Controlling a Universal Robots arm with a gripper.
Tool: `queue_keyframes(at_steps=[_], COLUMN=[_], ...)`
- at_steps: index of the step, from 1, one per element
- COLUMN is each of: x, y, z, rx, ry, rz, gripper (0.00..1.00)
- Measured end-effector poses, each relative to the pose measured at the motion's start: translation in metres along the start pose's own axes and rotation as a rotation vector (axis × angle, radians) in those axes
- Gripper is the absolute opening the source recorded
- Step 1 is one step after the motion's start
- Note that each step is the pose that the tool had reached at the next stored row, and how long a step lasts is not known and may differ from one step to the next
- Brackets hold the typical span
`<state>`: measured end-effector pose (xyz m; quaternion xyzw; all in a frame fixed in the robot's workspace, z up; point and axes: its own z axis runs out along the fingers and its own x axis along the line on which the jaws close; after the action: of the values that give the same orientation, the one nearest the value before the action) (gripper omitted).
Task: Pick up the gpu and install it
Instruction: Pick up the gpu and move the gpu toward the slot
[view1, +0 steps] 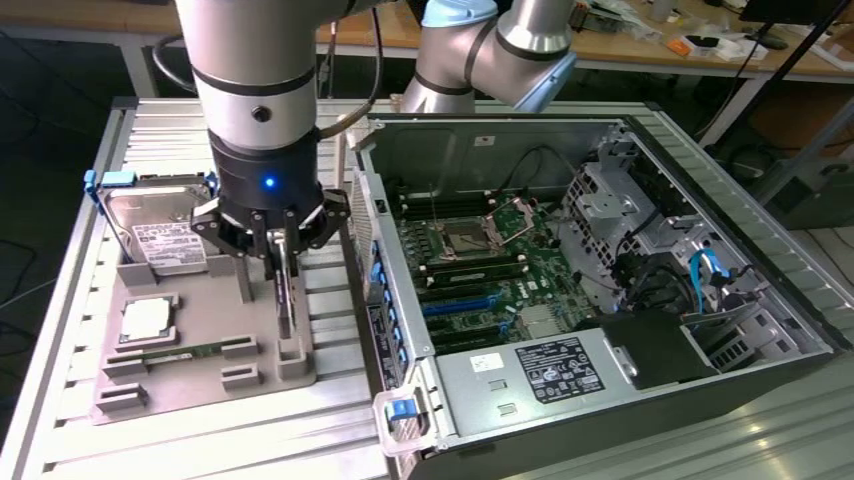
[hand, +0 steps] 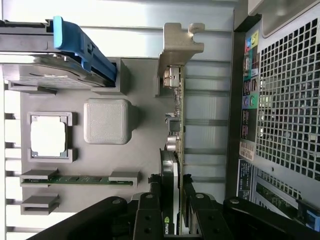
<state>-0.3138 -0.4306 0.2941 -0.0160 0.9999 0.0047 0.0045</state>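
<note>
We see the black end effector (view1: 283, 268) clamped on the thin dark gpu card (view1: 286, 315), apparently just lifted from the grey plastic tray (view1: 187, 385), installation outstanding.

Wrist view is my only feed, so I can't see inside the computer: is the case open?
Observer: Yes. In the exterior view the computer case has its side panel off and the motherboard is exposed.
Operator: Any free slot for the card?
Observer: The blue expansion slots in the middle of the board look unoccupied.
Operator: Where is the gpu relative to the case?
Observer: The gpu hangs on edge just above the grey tray, on the exterior view's left of the case.
</note>
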Motion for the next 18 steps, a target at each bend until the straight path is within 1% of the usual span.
queue_keyframes(at_steps=[4,9,12,14,18], x=[0.000,0.000,0.000,0.000,0.000], y=[0.0001,0.0004,0.0007,0.0008,0.0013], z=[-0.0069,-0.0119,-0.0165,-0.0219,-0.0366], rx=[0.0003,0.0005,0.0006,0.0007,0.0025], ry=[0.0000,0.0000,0.0000,0.0000,0.0000], rz=[0.000,0.000,0.000,0.000,0.000], gripper=[0.27,0.27,0.27,0.27,0.27])
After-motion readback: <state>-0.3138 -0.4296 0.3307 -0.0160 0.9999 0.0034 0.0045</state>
